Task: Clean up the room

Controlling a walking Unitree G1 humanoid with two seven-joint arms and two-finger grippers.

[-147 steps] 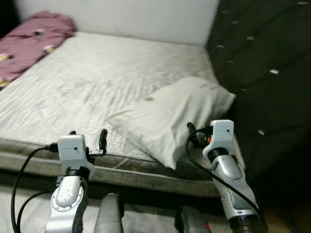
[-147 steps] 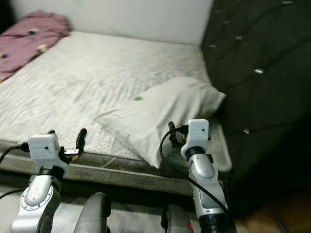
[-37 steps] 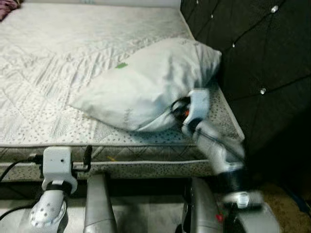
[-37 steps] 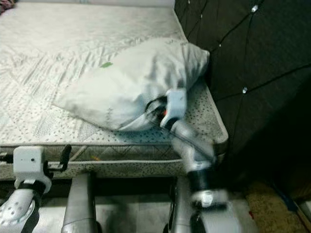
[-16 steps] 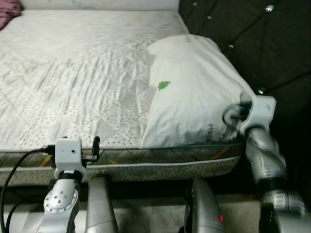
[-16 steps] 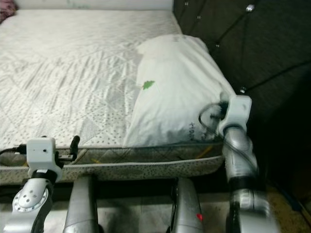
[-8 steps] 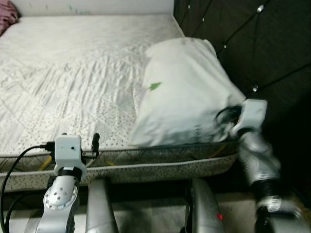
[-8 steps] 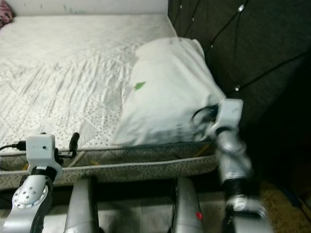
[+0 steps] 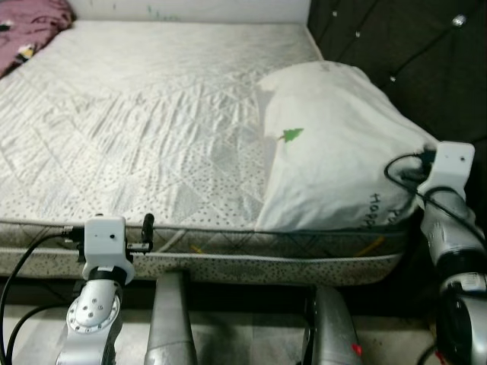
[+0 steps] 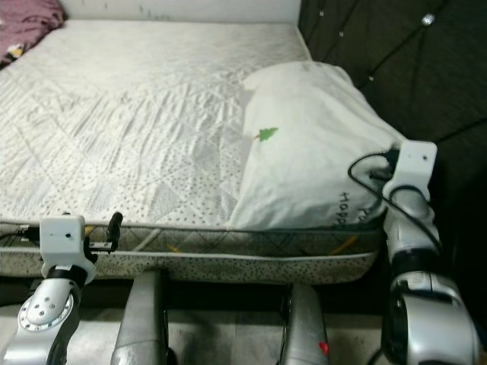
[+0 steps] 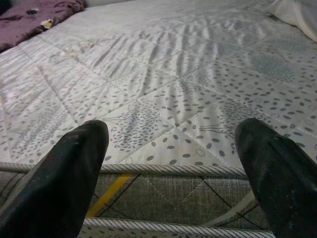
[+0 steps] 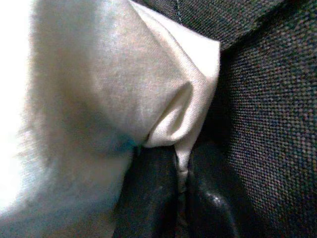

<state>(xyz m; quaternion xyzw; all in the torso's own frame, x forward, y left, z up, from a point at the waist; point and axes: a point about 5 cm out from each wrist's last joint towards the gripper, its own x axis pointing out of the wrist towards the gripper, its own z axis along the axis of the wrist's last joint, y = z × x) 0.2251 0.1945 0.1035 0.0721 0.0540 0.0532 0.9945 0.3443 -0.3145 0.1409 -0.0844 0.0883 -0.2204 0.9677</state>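
Note:
A white pillow (image 9: 335,144) with a small green tree mark lies on the bed's right side, against the dark tufted headboard (image 9: 396,46). My right gripper (image 12: 178,193) is shut on the pillow's near right corner, with the cloth pinched between its black fingers (image 12: 148,198). In the eye views its white wrist block (image 9: 449,163) sits at that corner, by the mattress edge. My left gripper (image 11: 171,148) stands open just in front of the mattress edge (image 11: 173,168), holding nothing.
The white quilted mattress (image 9: 152,114) stretches left and back. A crumpled maroon blanket (image 9: 30,26) lies at its far left corner. My legs (image 9: 171,319) stand against the bed's front. The headboard walls off the right side.
The camera has swung, shifting the scene right. The pillow, dragged earlier from lying across the bed, now rests along the headboard with my right gripper still on its corner. The left arm moved down.

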